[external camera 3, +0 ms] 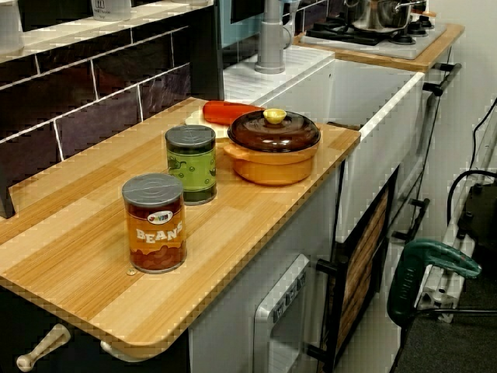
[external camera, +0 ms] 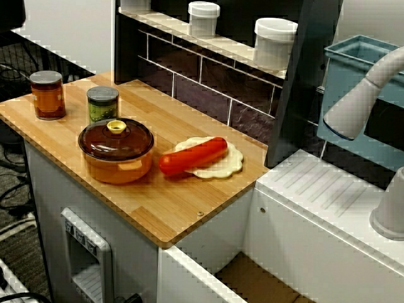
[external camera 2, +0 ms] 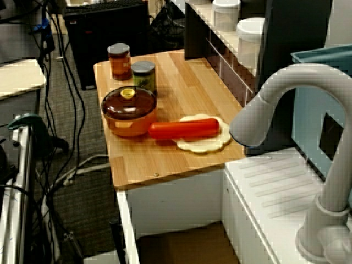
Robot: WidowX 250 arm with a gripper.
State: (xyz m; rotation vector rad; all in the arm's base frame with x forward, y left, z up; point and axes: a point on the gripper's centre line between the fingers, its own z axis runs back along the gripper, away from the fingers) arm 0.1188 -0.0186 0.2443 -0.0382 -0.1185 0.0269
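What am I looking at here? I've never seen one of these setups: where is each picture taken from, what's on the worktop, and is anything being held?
This is a toy kitchen set up for a robot arm, but only a dark bit of the arm shows, in the top left corner of one picture, so nothing is seen being held. One picture looks down on the wooden countertop from its front. One looks along it from over the curved grey tap. One sits low at the counter's far end, looking towards the hob. On the counter stand an orange pot with a brown lid and yellow knob, a green-labelled tin and an orange tin marked beans. Beside the pot, a red toy sausage lies across a flat cream disc with a scalloped edge. White lidded jars stand on the shelf behind.
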